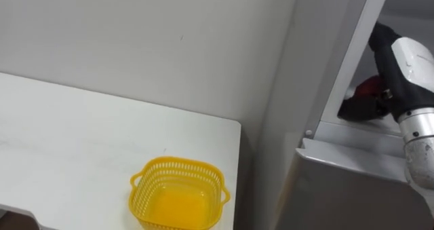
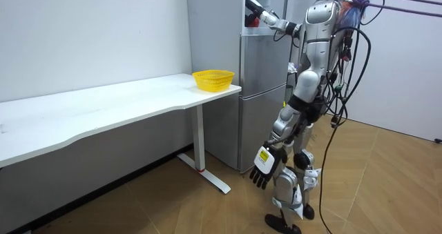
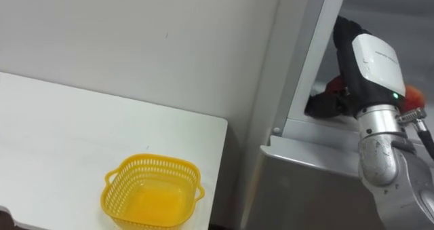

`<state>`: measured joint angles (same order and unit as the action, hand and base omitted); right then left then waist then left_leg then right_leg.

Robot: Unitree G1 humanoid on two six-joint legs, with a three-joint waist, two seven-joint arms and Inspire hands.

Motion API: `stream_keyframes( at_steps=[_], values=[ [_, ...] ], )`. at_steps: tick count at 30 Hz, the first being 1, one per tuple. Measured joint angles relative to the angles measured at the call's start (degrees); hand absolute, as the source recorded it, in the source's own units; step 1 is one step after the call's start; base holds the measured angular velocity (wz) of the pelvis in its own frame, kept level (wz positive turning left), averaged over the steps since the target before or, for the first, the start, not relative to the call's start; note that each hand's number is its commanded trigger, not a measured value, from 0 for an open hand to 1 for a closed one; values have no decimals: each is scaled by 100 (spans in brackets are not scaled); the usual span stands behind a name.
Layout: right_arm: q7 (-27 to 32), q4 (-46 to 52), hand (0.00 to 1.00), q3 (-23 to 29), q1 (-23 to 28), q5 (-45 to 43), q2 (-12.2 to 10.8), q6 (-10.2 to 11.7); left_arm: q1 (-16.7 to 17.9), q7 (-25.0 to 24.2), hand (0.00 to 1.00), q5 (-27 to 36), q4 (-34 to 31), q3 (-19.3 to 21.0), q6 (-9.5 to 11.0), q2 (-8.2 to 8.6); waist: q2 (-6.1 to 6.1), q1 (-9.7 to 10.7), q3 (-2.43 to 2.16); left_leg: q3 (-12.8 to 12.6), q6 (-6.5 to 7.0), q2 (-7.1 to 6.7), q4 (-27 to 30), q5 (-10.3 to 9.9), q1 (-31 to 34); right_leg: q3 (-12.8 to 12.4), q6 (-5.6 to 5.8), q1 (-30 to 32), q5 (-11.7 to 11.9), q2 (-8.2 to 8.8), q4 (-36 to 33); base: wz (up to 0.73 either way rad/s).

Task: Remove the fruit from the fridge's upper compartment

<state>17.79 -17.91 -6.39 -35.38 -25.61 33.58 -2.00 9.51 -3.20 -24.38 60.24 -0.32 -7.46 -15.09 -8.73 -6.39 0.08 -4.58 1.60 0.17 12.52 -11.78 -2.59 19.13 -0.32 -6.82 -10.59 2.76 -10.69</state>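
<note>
Red item inside open upper fridge.

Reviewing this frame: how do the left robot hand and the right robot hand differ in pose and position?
The right robot hand is raised into the open upper compartment of the fridge; the left robot hand hangs low beside the thigh. The right one is beside a red item inside; the left one is open and empty. Both are dark.
</note>
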Motion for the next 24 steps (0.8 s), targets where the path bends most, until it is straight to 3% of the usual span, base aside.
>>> stream_keyframes(
  at_steps=[9,14,21,24],
  values=[
    [107,0,0,1,116,26,0,7,13,-20,0,-4,-15,10,31,0,17,24,8,-6,-2,5,-3,-1,2,-11,0,3,0,3,8,0],
    [109,-30,0,2,117,20,0,0,39,14,0,2,-55,10,26,2,53,27,-13,-3,0,0,20,-2,5,0,4,-8,5,7,7,0],
    [99,-176,0,5,117,181,-1,-13,175,18,0,7,-290,10,-20,30,188,23,-80,2,0,-2,28,-2,-6,11,5,-27,10,12,7,0],
    [99,-180,0,5,119,280,0,-11,176,19,0,9,-296,9,-22,37,244,25,-58,4,0,0,31,-1,-23,12,5,-49,10,13,7,0]
  ],
)
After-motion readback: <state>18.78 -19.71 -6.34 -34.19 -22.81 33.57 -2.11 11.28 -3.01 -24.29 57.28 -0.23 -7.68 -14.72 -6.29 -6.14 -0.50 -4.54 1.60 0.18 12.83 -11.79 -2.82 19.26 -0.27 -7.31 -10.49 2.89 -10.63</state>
